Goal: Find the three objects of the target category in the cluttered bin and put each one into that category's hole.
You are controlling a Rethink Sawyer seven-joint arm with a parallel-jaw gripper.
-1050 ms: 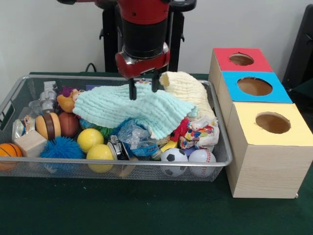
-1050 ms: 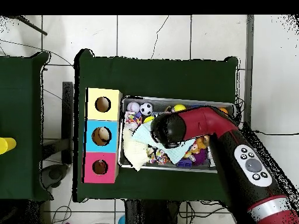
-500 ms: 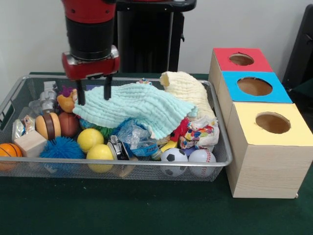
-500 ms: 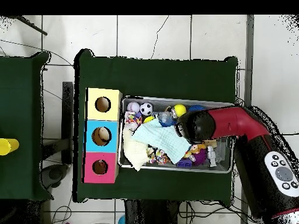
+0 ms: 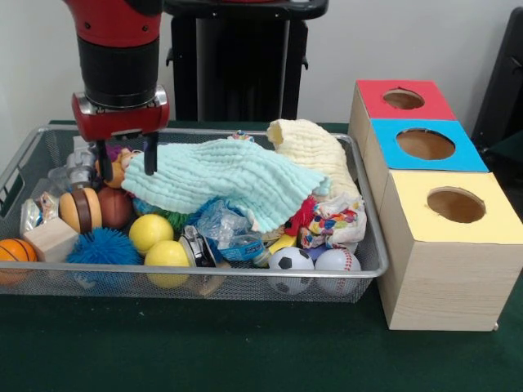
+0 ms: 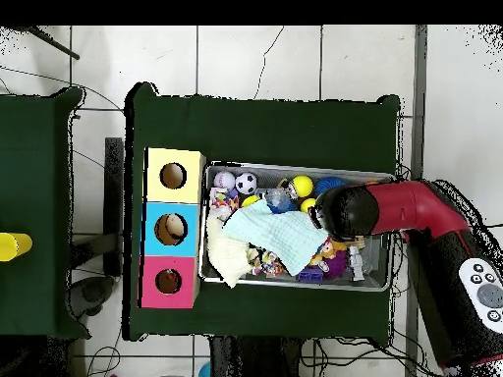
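Arm has slid from over the teal cloth (image 5: 233, 175) toward the bin's 9 o'clock end; nothing else shifted.

Front view: gripper (image 5: 125, 161) hangs with fingers parted and empty, straddling the small orange plush toy (image 5: 112, 170) at the cloth's 9 o'clock edge. My read: search phase, lining up a pick; no item delivered that I can see. Target category isn't stated, so candidates only: balls sit along the bin (image 5: 372, 245) front rim, with two yellow balls (image 5: 152, 232), a soccer ball (image 5: 292, 260) and a baseball (image 5: 337, 260). Next move: further toward 9 o'clock and back, fingers still open, without snagging the cloth.

Overhead view: arm's wrist covers the gripper. Boxes (image 6: 173, 228) are at 9 o'clock of the bin, three holes, well apart from the gripper. Cloth is mid-bin.
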